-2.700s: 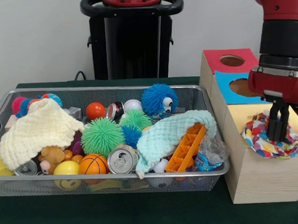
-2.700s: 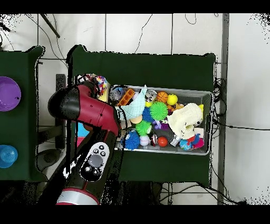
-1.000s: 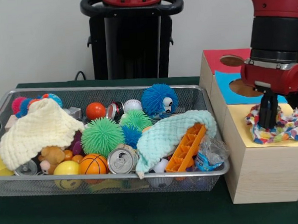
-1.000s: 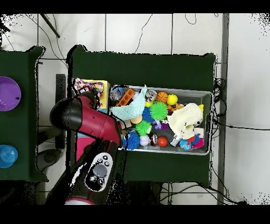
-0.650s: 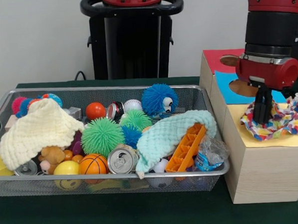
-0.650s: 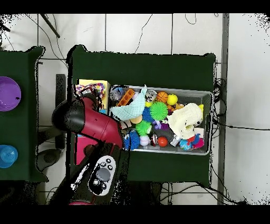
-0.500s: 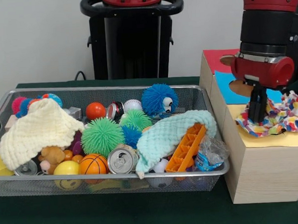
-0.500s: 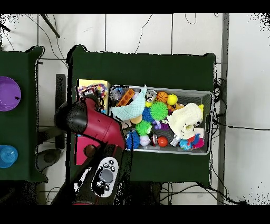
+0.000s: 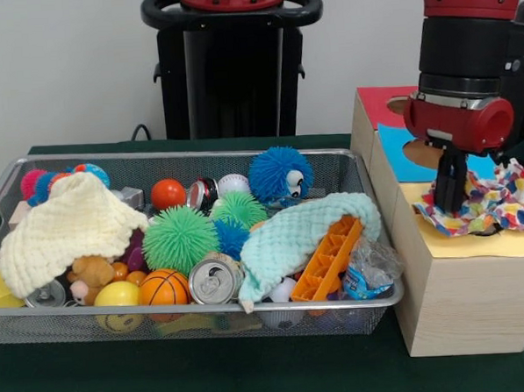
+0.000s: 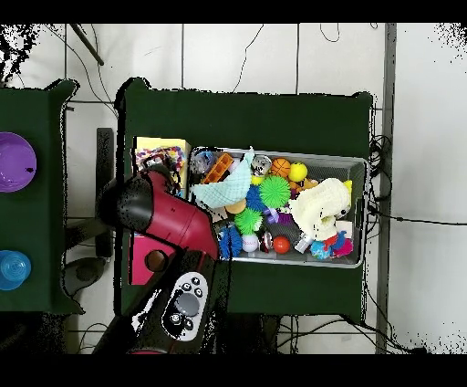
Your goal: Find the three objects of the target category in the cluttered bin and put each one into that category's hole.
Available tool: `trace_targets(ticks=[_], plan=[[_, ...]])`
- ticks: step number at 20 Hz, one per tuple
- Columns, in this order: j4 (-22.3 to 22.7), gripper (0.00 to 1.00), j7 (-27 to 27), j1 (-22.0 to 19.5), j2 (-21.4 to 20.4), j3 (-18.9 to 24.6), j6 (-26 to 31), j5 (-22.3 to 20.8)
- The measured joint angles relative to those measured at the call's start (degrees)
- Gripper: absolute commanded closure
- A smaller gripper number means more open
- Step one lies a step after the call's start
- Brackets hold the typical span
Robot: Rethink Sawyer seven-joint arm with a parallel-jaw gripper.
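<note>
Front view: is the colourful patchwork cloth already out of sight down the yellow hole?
No: the colourful patchwork cloth lies bunched on the yellow top of the wooden box, with the gripper down in it.

Bright, even room light from the front, soft shadows only under the mesh bin [image 9: 198, 322] on the dark counter [image 9: 210, 374], a small glint on the can top [image 9: 212, 282], everything reasonably crisp, no glare.

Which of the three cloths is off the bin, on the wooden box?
The multicoloured patchwork cloth, lying on the box's yellow panel under the gripper. The cream cloth and the mint-green cloth both lie inside the wire bin.
</note>
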Motion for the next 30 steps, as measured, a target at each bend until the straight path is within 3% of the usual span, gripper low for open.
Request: trace_targets(ticks=[9, 30], plan=[[0.3, 1.00, 0.0, -3.5, 0.0, 5.4, -5.5, 0.0], [0.3, 1.00, 0.0, -2.7, 0.5, 6.2, -6.3, 0.0]])
